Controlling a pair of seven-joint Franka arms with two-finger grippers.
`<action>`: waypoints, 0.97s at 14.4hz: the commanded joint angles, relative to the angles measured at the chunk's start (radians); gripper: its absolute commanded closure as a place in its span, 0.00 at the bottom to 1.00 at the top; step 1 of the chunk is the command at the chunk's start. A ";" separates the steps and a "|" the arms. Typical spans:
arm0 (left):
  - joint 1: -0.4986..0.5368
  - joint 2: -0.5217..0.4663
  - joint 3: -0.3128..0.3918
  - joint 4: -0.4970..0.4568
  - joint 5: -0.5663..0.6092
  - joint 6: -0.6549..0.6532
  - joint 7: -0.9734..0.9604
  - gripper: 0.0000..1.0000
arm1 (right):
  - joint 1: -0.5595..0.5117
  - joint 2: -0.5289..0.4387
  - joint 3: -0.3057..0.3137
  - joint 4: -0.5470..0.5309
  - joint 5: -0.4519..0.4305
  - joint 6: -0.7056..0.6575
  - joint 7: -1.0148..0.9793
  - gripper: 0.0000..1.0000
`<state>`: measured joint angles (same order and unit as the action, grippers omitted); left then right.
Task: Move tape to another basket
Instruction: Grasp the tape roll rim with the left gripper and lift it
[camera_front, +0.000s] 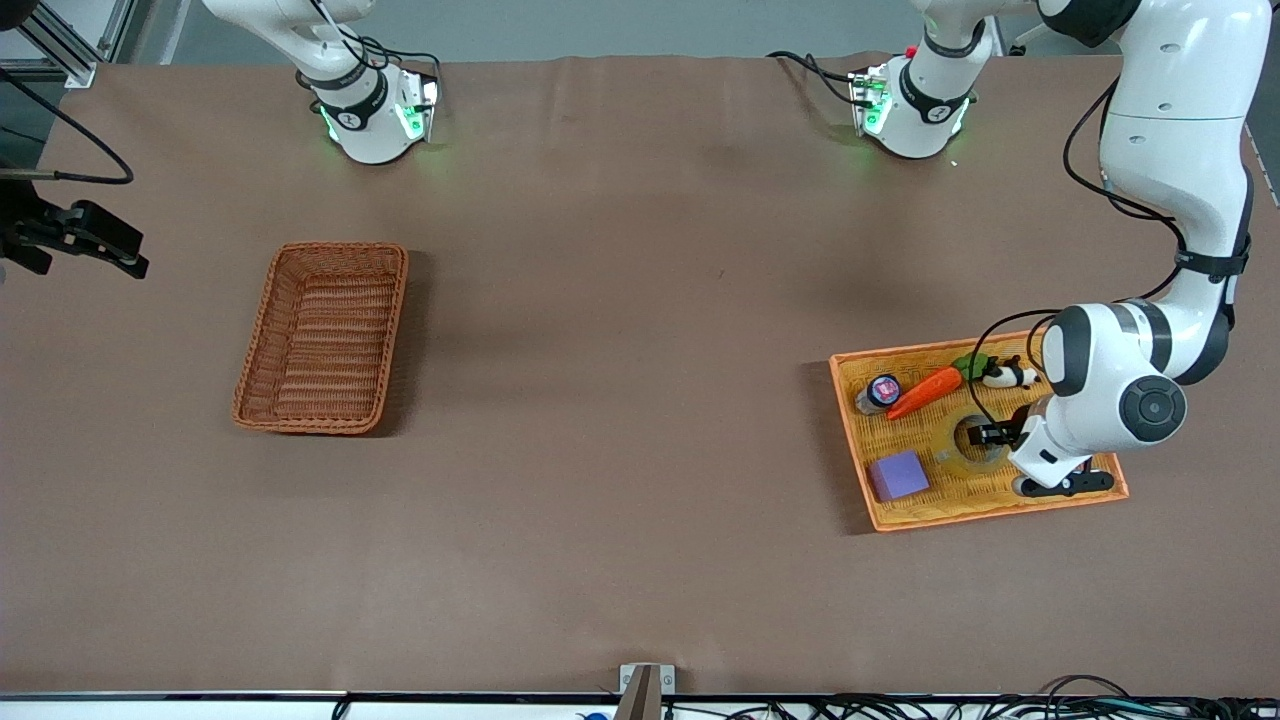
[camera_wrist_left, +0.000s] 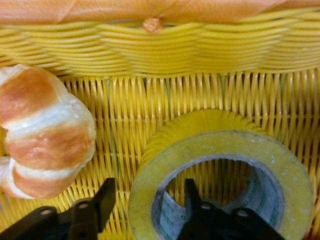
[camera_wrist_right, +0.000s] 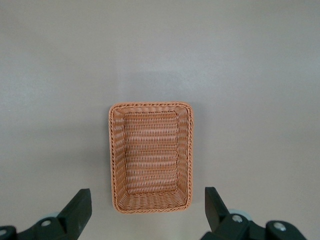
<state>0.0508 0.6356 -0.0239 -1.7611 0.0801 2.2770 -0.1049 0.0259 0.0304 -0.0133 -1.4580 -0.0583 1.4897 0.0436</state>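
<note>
Front view, starting at the right arm's end of the worktop (camera_front: 620, 400): I see the right hand (camera_wrist_right: 147, 210) waiting high over the empty basket (camera_front: 322, 338), fingers spread wide. At the left arm's end, the left hand (camera_front: 993, 436) straddles the tape's (camera_front: 968, 446) wall in the yellow tray (camera_front: 1000, 505), fingers not yet pinching it.

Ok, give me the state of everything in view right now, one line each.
Tape: flat in tray, wall between the left gripper's fingers.
Left gripper: down in tray, straddling tape wall.
Right gripper: open, waiting above basket.
Basket: upright, empty.
Tray: holds tape, carrot, block, croissant.
</note>
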 joint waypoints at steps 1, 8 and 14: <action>0.003 -0.024 -0.002 -0.051 0.007 0.050 -0.006 1.00 | 0.003 -0.029 -0.005 -0.027 0.020 0.003 -0.001 0.00; -0.002 -0.195 -0.004 -0.023 0.010 -0.114 0.010 1.00 | 0.009 -0.029 -0.005 -0.025 0.020 -0.002 0.002 0.00; -0.008 -0.261 -0.160 0.152 0.007 -0.307 -0.019 1.00 | 0.005 -0.029 -0.007 -0.024 0.020 0.011 0.001 0.00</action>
<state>0.0456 0.3610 -0.1360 -1.6582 0.0801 2.0086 -0.1114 0.0283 0.0304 -0.0138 -1.4580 -0.0580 1.4926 0.0438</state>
